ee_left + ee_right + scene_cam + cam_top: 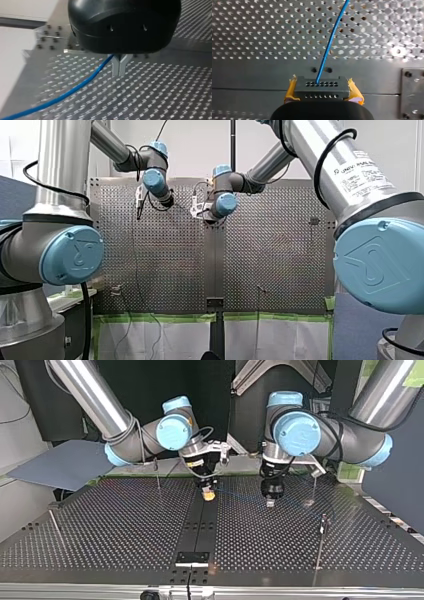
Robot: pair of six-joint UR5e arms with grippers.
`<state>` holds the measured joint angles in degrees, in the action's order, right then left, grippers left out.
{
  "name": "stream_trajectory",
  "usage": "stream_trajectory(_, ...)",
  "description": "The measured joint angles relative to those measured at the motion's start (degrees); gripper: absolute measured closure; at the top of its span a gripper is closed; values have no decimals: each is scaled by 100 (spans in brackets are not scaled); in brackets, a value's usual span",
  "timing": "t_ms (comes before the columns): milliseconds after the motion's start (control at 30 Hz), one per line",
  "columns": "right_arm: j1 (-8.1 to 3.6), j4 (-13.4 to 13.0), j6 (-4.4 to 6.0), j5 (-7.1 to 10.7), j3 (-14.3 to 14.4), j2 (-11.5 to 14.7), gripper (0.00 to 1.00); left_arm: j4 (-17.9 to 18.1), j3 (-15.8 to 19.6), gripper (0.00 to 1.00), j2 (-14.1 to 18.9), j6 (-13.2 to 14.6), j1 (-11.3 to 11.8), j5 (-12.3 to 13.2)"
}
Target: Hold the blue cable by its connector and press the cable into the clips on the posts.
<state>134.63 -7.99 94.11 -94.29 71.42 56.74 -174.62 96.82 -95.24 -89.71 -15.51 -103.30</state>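
Blue cable (75, 88) runs out of its dark connector (322, 87), which my right arm's jaws have clamped between their yellow pads (290, 91), low over the counter (125, 530) near its middle seam. In the top view the cable stretches from there across to my left arm's jaws. Their metal fingers (117, 67) are closed, and the cable appears to pass through at their roots.

As far as I can see, no clip holds the cable yet. The nearest post (323, 527) stands well apart from both arms.

My worry is tension. If the arms draw apart while the left jaws pinch hard, the cable may tug the connector askew in the pads or pull it out. The posts are thin, so pressing off-centre could bend one or miss its clip.
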Motion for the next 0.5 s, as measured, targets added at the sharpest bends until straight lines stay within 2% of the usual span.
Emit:
stream_trajectory(133,21,-169,151,-28,190,0,100,99,15,100,-180,-48,-181,-174)
stream_trajectory(300,30,-383,283,-92,407,0,100,349,100,100,-446,-177,-450,-441)
stream_trajectory(500,-11,-666,548,-122,690,0,100,659,372,100,-551,-228,-755,-753)
